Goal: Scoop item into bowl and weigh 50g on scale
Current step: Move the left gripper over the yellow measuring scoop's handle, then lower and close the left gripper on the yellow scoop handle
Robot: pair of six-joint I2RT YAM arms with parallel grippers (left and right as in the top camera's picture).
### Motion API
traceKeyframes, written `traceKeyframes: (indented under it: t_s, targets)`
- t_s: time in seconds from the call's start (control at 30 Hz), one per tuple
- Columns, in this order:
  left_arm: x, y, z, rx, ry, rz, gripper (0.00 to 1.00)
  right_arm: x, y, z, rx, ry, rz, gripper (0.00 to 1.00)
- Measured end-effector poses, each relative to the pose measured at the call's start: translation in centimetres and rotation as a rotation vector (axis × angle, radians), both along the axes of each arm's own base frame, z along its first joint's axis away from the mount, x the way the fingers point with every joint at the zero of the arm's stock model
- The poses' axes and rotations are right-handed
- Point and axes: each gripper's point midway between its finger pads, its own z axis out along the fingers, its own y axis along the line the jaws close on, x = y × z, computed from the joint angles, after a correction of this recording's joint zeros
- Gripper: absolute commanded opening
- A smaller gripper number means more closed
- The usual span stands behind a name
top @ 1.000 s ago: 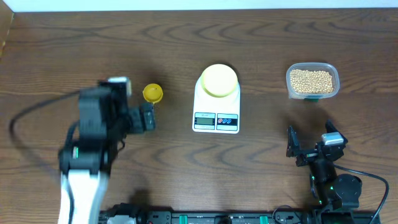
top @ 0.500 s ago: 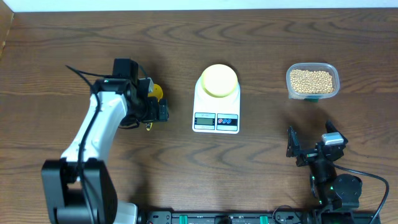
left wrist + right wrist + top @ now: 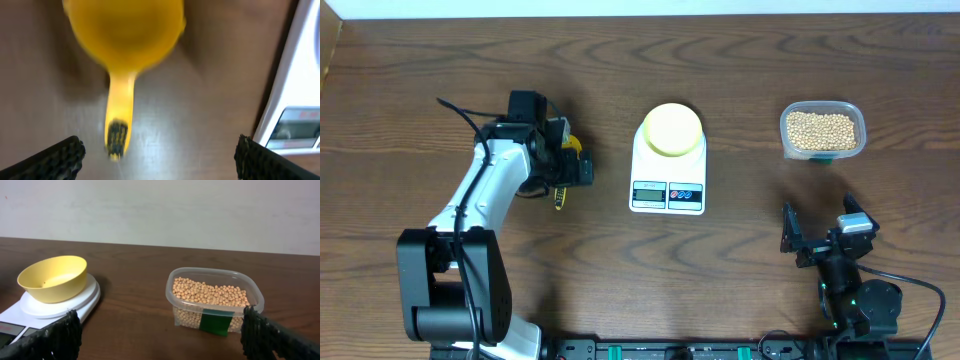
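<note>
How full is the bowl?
Empty: the bowl, sitting on the scale, shows only bare yellow inside.

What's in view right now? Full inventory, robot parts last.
table: 1, dark brown wood, under everything
scale: 1, white, table centre
bowl: 1, pale yellow, on the scale
tub: 1, clear plastic with a green label, right of the scale
beans: many, tan, in the tub
scoop: 1, bright yellow, lying on the table left of the scale
wall: 1, off-white, behind the table
left gripper: 1, black, open, above the scoop, holding nothing
right gripper: 1, black, open, near right, facing the tub, holding nothing
</note>
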Motion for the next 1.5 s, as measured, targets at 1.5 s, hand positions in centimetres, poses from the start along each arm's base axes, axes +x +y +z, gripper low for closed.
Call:
traceKeyframes:
  t_s: [1.5]
  targets:
    - [2.0, 0.6, -4.5, 0.037, -0.09, -0.005, 0.98, 0.0, 0.0, 0.0, 0.0, 0.0, 0.0, 0.99]
